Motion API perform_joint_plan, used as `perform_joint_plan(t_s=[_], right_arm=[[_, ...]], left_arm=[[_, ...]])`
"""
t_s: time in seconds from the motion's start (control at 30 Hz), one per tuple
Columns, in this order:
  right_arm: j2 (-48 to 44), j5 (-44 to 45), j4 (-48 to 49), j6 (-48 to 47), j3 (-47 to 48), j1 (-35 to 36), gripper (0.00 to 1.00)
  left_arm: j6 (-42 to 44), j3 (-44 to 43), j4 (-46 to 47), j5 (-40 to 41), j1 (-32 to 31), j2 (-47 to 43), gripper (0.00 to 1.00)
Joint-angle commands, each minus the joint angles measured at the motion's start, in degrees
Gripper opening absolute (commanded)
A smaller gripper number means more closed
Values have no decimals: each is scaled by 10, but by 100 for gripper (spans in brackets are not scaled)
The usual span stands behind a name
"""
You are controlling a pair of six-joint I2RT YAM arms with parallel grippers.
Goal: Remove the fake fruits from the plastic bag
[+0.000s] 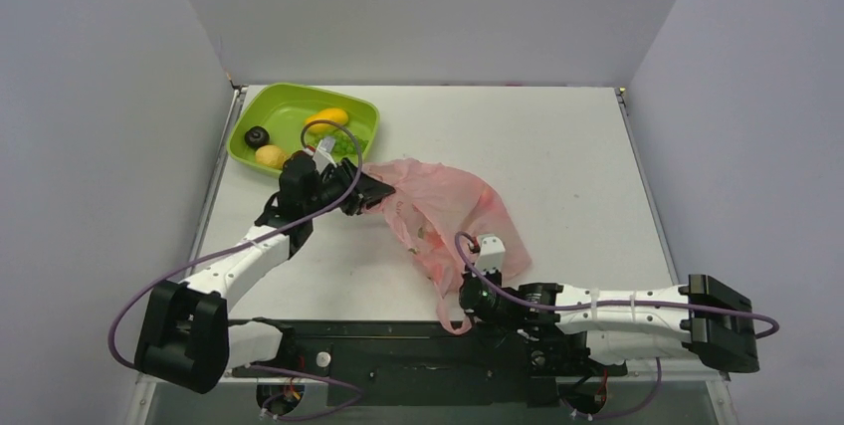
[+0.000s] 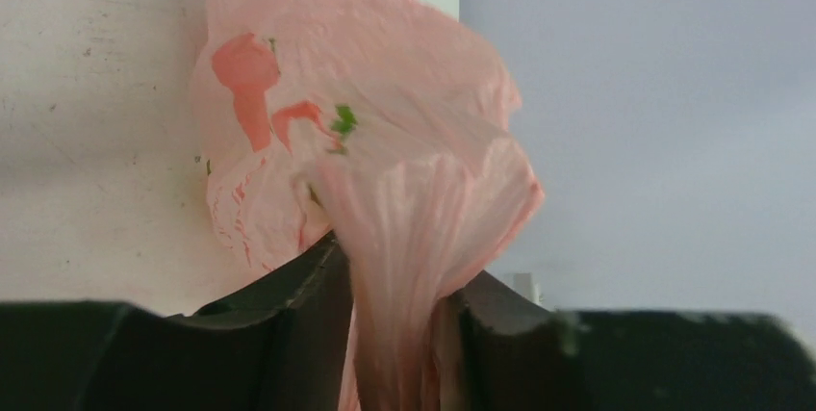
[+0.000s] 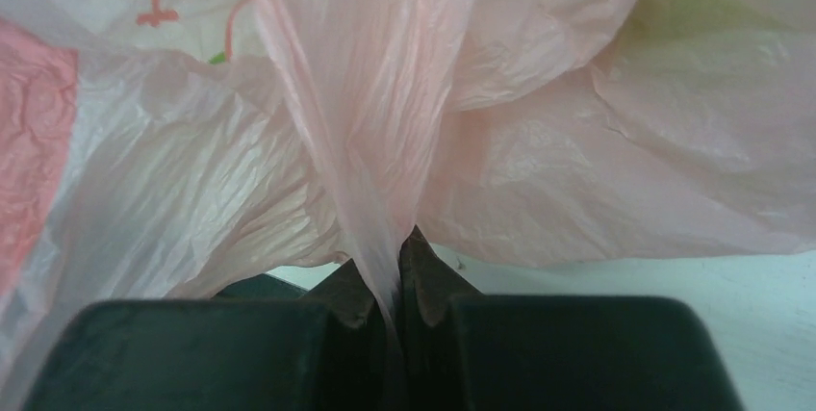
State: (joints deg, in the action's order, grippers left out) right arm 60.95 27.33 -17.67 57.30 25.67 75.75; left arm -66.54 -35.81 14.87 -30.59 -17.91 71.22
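Nearest us, our right gripper is pressed tight on a thin gathered fold at the near end of the plastic bag. From there the bag runs away and slightly leftward to our left gripper, which pinches a thicker bunch of film at its far-left end. Both arms hold it, long axis between them. Whether any fruit is inside we cannot tell. Beyond, a plum and lemon lie in the green tray; bare table opens rightward.

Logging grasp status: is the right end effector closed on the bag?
Shut on the plastic bag: the right end effector pinches a gathered pink fold, jaws nearly touching.
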Motion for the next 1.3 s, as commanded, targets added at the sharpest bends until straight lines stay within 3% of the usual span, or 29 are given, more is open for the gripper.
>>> perform_joint_plan(t_s=[0.0,0.27,0.37,0.5,0.67,0.77,0.9,1.0,1.17,1.27], right_arm=[[4,41,-5,-42,71,-12,2],[10,60,-59,-96,139,-31,39],[2,62,-71,-114,149,-36,46],[-10,70,-96,-133,161,-46,56],[-38,70,-118,-156,177,-65,65],[-45,54,-120,-170,189,-91,67],[-40,40,-121,-195,210,-114,69],[-25,39,-117,-208,226,-124,71],[14,32,-105,-221,267,-137,71],[45,25,-100,-230,285,-137,71]], left_arm=[[147,-40,-116,-54,-9,-50,35],[249,-38,-336,-72,10,-195,44],[290,-62,-444,-39,15,-218,46],[319,-99,-521,7,18,-257,49],[290,-118,-511,-22,17,-308,49],[246,-110,-458,-68,14,-322,49],[183,-77,-369,-66,-20,-340,50],[163,-68,-331,-11,-108,-330,53],[184,-111,-314,165,-290,-252,54],[190,-123,-284,198,-323,-216,54]])
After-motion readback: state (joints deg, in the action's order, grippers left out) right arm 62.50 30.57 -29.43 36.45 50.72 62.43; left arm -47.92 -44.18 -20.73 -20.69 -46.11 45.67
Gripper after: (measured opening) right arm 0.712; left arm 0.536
